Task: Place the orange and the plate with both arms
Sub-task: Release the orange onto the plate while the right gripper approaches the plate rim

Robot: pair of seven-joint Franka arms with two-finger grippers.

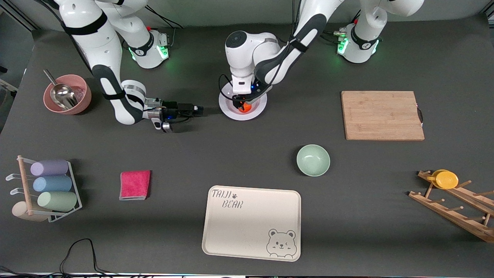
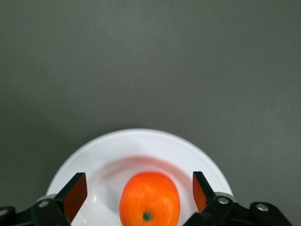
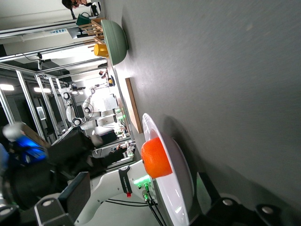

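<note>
So we've got the orange (image 2: 149, 198) sitting on the plate (image 2: 108, 155), left gripper (image 2: 139, 197) straddling it with jaws wide and touching nothing, while the right gripper (image 1: 195, 109) waits open beside the plate, probably lined up for its rim.

A robotics lab: two white arms (image 1: 115, 77) bolted to a grey-covered bench (image 1: 247, 162), metal framing (image 3: 28, 94) and other machines around.

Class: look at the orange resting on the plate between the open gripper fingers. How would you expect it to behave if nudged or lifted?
The orange is round, so a nudge would probably roll it across the plate, though the raised rim may stop it. Its dimpled peel likely gives the left gripper fair friction. Being small, it is probably light.
</note>
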